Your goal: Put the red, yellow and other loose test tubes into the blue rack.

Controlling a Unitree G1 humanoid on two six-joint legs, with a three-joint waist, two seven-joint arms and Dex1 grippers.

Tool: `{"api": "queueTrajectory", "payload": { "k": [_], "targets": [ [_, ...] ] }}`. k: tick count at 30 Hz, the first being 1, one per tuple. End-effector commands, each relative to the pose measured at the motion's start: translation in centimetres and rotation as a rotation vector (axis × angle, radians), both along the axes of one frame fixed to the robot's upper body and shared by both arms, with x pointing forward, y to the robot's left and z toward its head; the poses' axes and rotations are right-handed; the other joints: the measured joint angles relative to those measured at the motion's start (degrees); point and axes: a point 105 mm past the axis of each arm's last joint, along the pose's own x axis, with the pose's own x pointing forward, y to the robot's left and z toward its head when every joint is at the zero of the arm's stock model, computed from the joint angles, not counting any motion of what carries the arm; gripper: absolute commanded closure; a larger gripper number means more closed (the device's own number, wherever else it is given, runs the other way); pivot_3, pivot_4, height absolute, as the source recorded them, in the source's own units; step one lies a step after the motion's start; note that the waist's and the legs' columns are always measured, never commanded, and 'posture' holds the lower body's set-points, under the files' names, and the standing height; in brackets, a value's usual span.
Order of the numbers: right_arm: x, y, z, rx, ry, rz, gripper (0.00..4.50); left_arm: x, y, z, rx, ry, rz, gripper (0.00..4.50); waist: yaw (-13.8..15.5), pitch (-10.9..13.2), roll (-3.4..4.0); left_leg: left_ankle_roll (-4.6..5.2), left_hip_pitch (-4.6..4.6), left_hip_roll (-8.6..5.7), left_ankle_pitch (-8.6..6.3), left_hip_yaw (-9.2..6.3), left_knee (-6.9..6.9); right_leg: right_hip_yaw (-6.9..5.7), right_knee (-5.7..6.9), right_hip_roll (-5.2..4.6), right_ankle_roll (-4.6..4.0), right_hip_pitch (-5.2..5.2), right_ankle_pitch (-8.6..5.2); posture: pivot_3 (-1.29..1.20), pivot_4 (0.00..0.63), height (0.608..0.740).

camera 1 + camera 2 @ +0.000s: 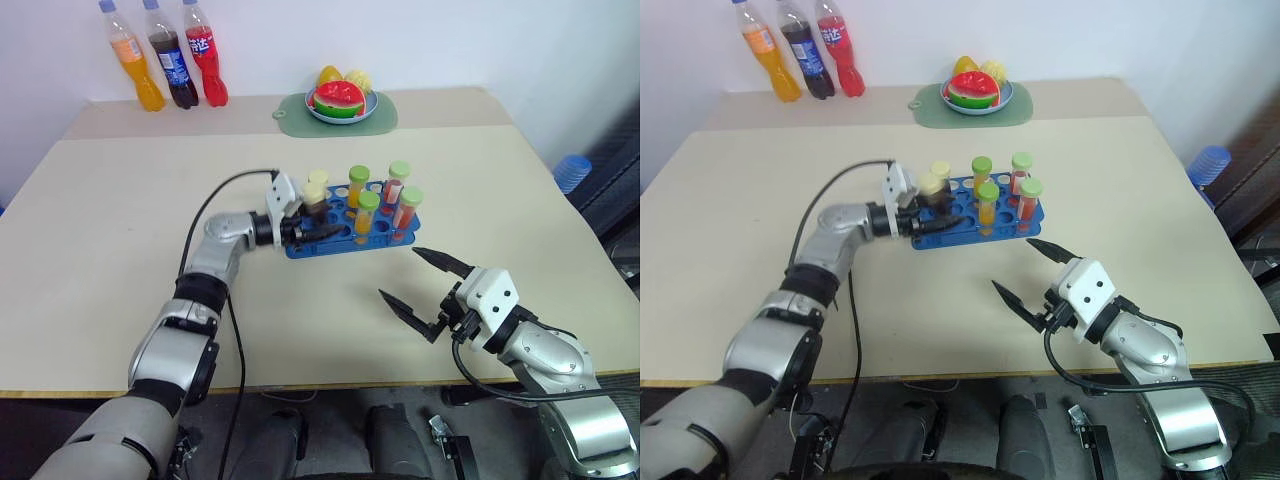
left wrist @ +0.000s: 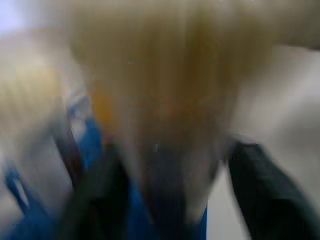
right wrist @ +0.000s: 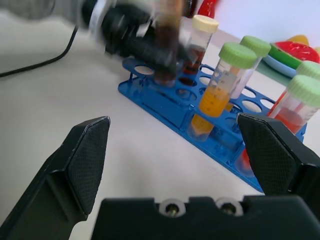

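Brown tube [image 1: 314, 200] w/ pale cap stands in the blue rack [image 1: 345, 236], left end. Looks light, stiff, smooth; I'd pinch it just under the cap. My left gripper [image 1: 312, 222] is around it; can't tell if squeezing. Right gripper [image 1: 415, 277] is wide open, nearby.

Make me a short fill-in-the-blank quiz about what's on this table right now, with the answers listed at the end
1. The test tubes stand in a rack coloured ____.
2. The fruit bowl sits on a mat coloured ____.
3. At the table's far edge stand ____ soda bottles.
4. The right gripper has its fingers ____.

Answers: blue; green; three; open
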Motion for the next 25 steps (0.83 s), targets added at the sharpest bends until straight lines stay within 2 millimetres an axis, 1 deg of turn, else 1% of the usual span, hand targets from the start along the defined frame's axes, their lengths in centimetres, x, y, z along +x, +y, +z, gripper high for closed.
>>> {"api": "queueTrajectory", "payload": {
  "k": [1, 3, 5, 8, 11, 13, 15, 17, 18, 20, 22, 25],
  "targets": [
    [-0.1, -0.1, 0.8, 0.005, -0.031, 0.012, 0.00, 0.1, 0.7, 1.9, -0.028, -0.059, 0.038, 0.04, 0.1, 0.0, 0.00, -0.02, 0.00, -0.01, 0.01, 0.01, 0.00, 0.00, 0.00, -0.01, 0.00, 0.02, 0.00, 0.00, 0.150, 0.740],
    [0.0, -0.5, 0.7, 0.012, -0.021, -0.001, 0.00, -0.5, 1.1, 2.3, -0.032, -0.096, 0.049, 0.04, 0.0, 0.0, 0.02, 0.03, 0.00, -0.01, -0.02, 0.03, -0.01, 0.01, -0.01, -0.01, 0.00, 0.01, 0.00, 0.00, 0.150, 0.740],
    [0.1, -0.9, 0.7, 0.034, -0.009, -0.022, 0.00, -1.5, 1.8, 2.5, -0.024, -0.135, 0.049, 0.04, -0.1, 0.0, 0.02, 0.04, 0.03, 0.00, -0.03, 0.04, -0.05, 0.03, -0.01, -0.01, 0.00, 0.00, 0.00, 0.00, 0.150, 0.740],
    [0.0, -1.7, 0.4, 0.039, 0.011, -0.055, 0.00, -2.9, 3.2, 3.5, -0.090, -0.180, 0.095, 0.04, -0.2, 0.0, 0.03, 0.04, 0.03, 0.03, -0.03, 0.06, -0.11, 0.05, 0.00, -0.01, -0.01, -0.09, 0.00, 0.00, 0.150, 0.740],
    [-0.5, -2.8, -0.3, 0.027, 0.037, -0.089, 0.00, -4.6, 4.8, 3.3, -0.049, -0.238, 0.113, 0.04, 0.0, 0.0, 0.05, 0.06, 0.03, 0.03, -0.05, 0.07, -0.11, 0.05, 0.01, -0.01, -0.02, -0.09, 0.00, 0.00, 0.150, 0.740],
    [-0.9, -3.6, -0.8, 0.027, 0.058, -0.111, 0.00, -5.8, 5.8, 2.9, -0.040, -0.195, 0.101, 0.04, 0.1, 0.0, 0.06, 0.09, 0.03, 0.03, -0.07, 0.07, -0.10, 0.05, 0.01, -0.01, -0.02, -0.08, 0.00, 0.00, 0.150, 0.740],
    [-1.4, -4.7, -1.0, 0.049, 0.076, -0.149, 0.00, -7.5, 7.4, 2.4, -0.033, -0.163, 0.085, 0.04, 0.1, 0.0, 0.07, 0.10, 0.04, 0.03, -0.08, 0.08, -0.10, 0.05, 0.00, -0.02, -0.02, -0.05, 0.00, 0.00, 0.150, 0.740],
    [-1.8, -6.1, -1.1, 0.106, 0.090, -0.219, 0.00, -10.3, 9.2, 0.5, 0.020, -0.058, 0.021, 0.04, -0.1, -0.1, 0.10, 0.13, 0.06, 0.03, -0.10, 0.09, -0.12, 0.06, 0.00, -0.02, -0.03, -0.05, 0.00, 0.00, 0.150, 0.740],
    [-2.2, -6.7, -1.3, 0.110, 0.095, -0.240, 0.00, -11.0, 10.1, -0.1, 0.032, -0.029, 0.035, 0.04, -0.3, -0.1, 0.14, 0.13, 0.07, 0.06, -0.11, 0.10, -0.18, 0.07, -0.01, -0.01, -0.04, -0.07, -0.01, 0.00, 0.150, 0.740],
    [-2.6, -7.3, -1.5, 0.127, 0.107, -0.261, 0.00, -11.5, 11.1, -0.6, 0.035, 0.039, 0.091, 0.04, -0.1, -0.1, 0.23, 0.14, 0.14, 0.12, -0.14, 0.17, -0.28, 0.08, -0.01, 0.00, -0.06, -0.08, -0.02, 0.00, 0.150, 0.740],
    [-3.0, -7.4, -1.6, 0.126, 0.113, -0.261, 0.00, -12.2, 11.7, -0.6, 0.035, 0.051, 0.106, 0.04, 0.3, -0.1, 0.21, 0.14, 0.12, 0.12, -0.14, 0.15, -0.22, 0.06, 0.00, 0.01, -0.07, -0.05, -0.02, 0.00, 0.150, 0.740],
    [-3.2, -7.7, -1.7, 0.105, 0.119, -0.258, 0.00, -13.1, 12.5, -1.3, 0.076, 0.088, 0.127, 0.04, 0.4, -0.1, 0.21, 0.14, 0.20, 0.12, -0.14, 0.16, -0.14, 0.06, -0.05, 0.00, -0.12, 0.14, -0.06, 0.00, 0.150, 0.740]
  ]
}}
